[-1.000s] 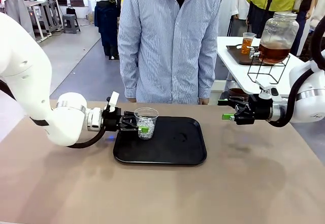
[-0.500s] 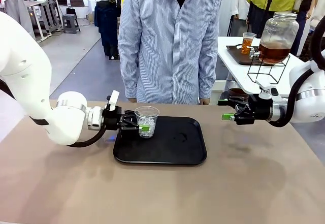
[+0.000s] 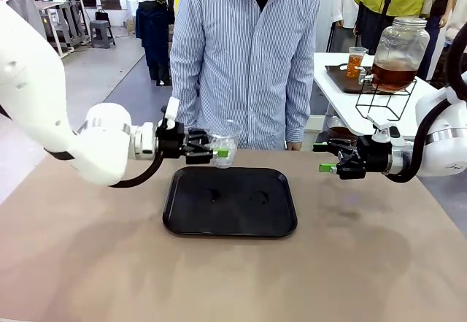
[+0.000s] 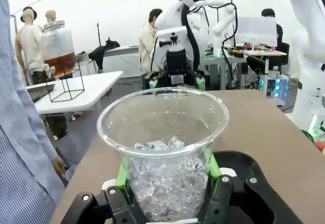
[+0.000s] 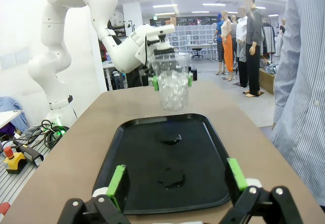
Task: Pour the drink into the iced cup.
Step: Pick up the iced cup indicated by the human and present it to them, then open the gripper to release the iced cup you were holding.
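Easy count: one iced cup (image 3: 226,136), one black tray (image 3: 241,221), one jar (image 3: 400,41) of drink (image 3: 392,76), two grippers: left gripper (image 3: 219,150), right gripper (image 3: 327,167).

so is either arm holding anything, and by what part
The left gripper holds the clear plastic cup of ice, jaws on opposite sides of its lower wall, above the black tray. The right gripper is open and empty.

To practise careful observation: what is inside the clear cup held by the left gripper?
Clear ice cubes fill the cup's lower half; no coloured liquid is visible among them. In the left wrist view the left gripper covers the cup's base.
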Motion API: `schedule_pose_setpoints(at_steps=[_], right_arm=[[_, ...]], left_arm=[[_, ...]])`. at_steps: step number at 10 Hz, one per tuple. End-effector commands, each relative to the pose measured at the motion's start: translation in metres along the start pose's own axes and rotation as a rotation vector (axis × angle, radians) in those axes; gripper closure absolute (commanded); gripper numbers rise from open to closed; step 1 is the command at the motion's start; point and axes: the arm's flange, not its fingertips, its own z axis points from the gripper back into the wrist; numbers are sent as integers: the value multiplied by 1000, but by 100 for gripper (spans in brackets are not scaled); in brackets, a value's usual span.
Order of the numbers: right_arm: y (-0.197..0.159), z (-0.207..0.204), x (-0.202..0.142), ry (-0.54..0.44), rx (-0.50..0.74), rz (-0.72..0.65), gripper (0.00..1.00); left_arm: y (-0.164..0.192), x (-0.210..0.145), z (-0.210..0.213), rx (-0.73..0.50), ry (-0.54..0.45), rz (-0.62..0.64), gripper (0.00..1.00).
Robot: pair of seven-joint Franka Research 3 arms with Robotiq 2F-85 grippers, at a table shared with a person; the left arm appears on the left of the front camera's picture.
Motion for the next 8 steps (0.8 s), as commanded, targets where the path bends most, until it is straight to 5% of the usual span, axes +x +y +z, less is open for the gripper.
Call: schedule_pose_setpoints(at_steps=[1, 8], right_arm=[[-1, -1, 3, 1, 1, -2, 0], [-1, -1, 3, 1, 1, -2, 0]], left_arm=[[10, 22, -14, 26, 9, -2, 33], [15, 36, -14, 13, 6, -26, 33]])
